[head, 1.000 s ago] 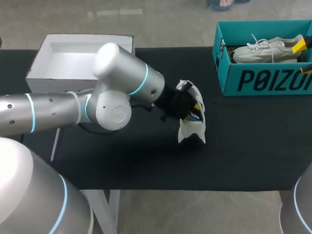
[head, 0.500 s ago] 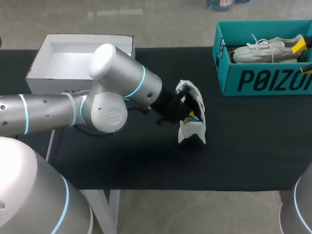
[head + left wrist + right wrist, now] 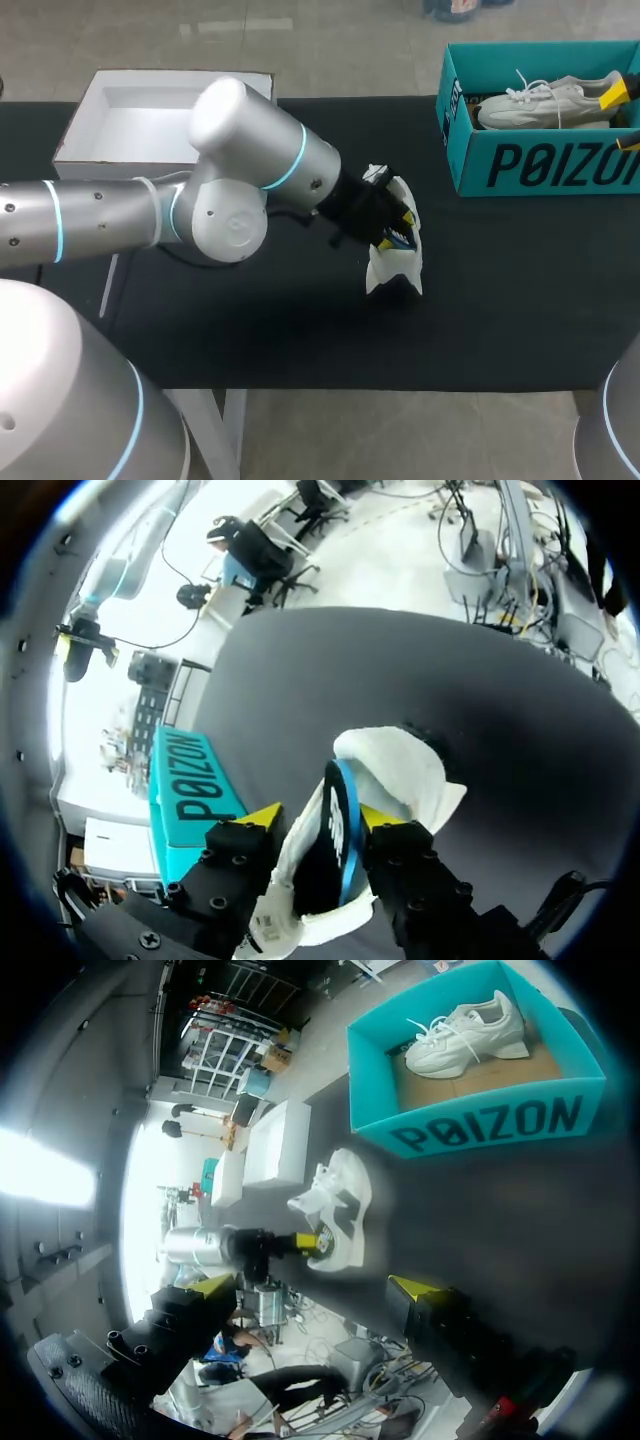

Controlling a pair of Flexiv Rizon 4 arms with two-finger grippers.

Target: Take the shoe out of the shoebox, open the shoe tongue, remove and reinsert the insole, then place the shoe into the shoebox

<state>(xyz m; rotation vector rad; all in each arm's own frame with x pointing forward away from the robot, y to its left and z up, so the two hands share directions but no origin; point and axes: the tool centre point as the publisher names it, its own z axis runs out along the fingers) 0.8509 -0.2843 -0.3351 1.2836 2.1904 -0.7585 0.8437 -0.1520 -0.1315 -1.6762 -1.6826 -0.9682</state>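
A white shoe (image 3: 395, 258) lies on its side in the middle of the black table (image 3: 500, 300), opening turned to my left arm. My left gripper (image 3: 392, 222) is at that opening. In the left wrist view the left gripper (image 3: 320, 818) is open, its fingers straddling the shoe (image 3: 400, 770) wall and a black, blue-edged insole (image 3: 335, 845) that stands up inside. The teal shoebox (image 3: 540, 165) sits at the back right with a second white shoe (image 3: 545, 103) in it. My right gripper (image 3: 312, 1288) hangs open and empty, high above the table, near the shoebox (image 3: 480, 1125).
A white box lid (image 3: 130, 120) lies at the table's back left, behind my left arm. Bare black table surrounds the shoe on all sides, with most room in front and to the right.
My left arm drew back a little to the left, then pushed forward again into the shoe. Its fingers now stand apart. The shoe and the right arm stayed put.
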